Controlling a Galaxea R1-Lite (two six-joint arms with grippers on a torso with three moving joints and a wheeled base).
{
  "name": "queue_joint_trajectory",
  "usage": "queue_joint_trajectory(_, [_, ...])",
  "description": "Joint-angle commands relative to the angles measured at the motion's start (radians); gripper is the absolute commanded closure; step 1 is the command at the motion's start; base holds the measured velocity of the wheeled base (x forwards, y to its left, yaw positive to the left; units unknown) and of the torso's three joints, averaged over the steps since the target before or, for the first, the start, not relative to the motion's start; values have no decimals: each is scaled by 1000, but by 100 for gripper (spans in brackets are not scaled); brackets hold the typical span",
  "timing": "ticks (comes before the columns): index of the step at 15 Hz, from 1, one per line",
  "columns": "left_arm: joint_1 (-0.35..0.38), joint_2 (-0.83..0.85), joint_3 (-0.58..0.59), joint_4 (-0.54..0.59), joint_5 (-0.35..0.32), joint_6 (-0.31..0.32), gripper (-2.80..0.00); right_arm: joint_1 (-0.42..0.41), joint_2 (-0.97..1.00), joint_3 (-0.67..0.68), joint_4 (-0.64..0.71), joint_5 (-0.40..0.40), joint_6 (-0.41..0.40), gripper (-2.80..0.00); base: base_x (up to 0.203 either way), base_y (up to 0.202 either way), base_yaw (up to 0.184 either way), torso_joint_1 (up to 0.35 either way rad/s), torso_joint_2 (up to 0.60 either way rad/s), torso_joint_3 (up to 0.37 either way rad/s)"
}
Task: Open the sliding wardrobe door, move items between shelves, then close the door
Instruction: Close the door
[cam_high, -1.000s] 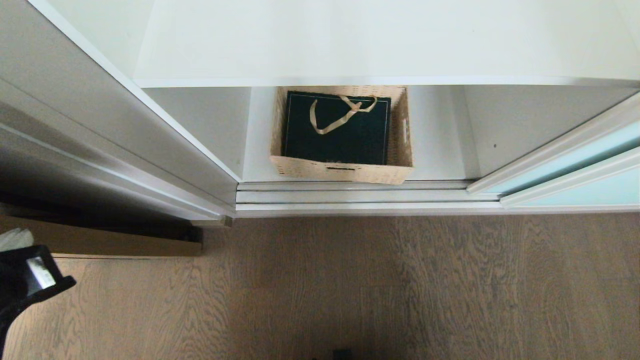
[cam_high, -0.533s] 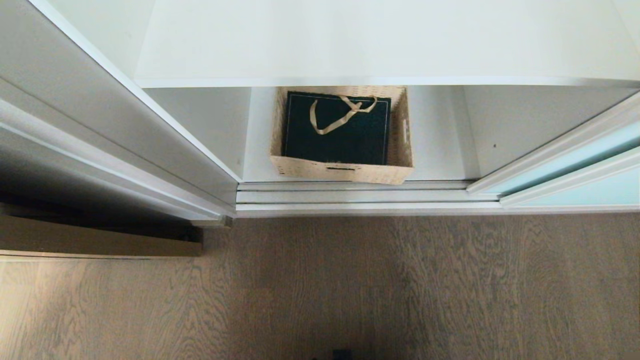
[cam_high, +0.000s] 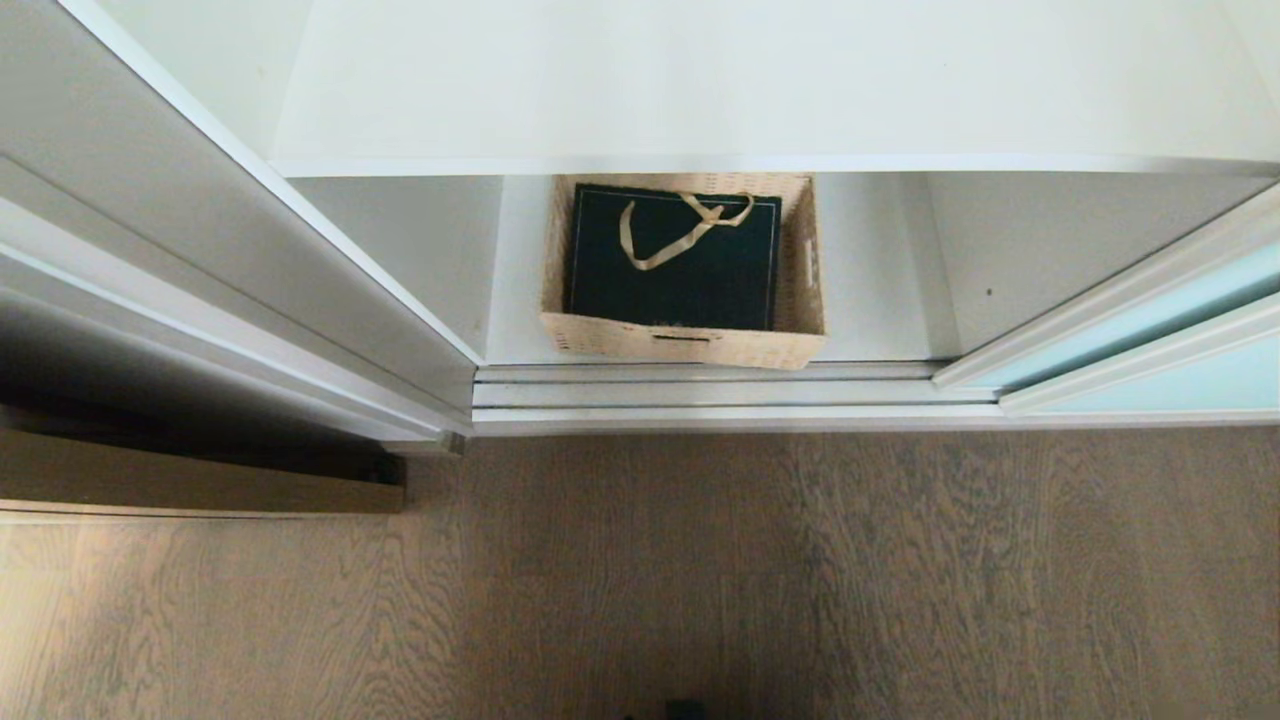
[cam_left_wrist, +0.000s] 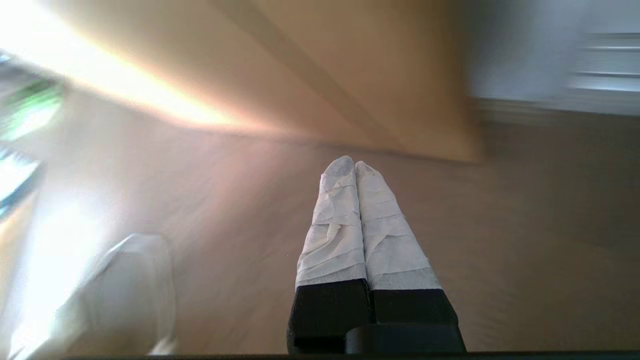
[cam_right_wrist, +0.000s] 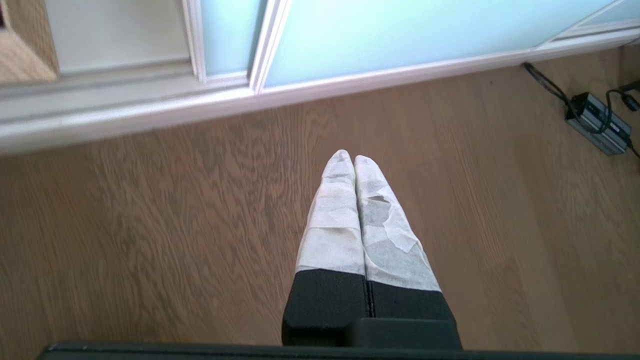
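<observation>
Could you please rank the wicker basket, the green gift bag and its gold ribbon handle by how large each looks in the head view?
1. wicker basket
2. dark green gift bag, lying inside the basket
3. gold ribbon handle, lying on the bag

Door (cam_high: 1150, 330), frosted blue-green glass in a white frame, is slid off to the right, so the wardrobe's open. Tan wicker basket (cam_high: 800, 300) sits on the bottom shelf (cam_high: 870, 300), dark green bag (cam_high: 675, 275) lying flat inside it, gold ribbon on top. Upper shelf (cam_high: 700, 90) is white.
</observation>
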Motion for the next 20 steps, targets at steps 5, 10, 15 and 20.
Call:
queue_joint_trajectory(5, [-17, -141, 44, 93, -309, 33, 0, 1, -18, 19, 2, 0, -1, 0, 0, 0, 0, 0, 0, 0])
queue_joint_trajectory(10, [-21, -251, 28, 267, -464, 90, 0, 7, -34, 44, 3, 3, 0, 0, 0, 0, 0, 0, 0, 0])
queue_joint_trajectory(15, [-21, -251, 45, 221, -464, -53, 0, 9, -29, 17, 2, 3, 0, 0, 0, 0, 0, 0, 0, 0])
queue_joint_trajectory(20, [-21, -250, 31, 319, -465, -105, 0, 10, -19, 4, 3, 8, 2, 0, 0, 0, 0, 0, 0, 0])
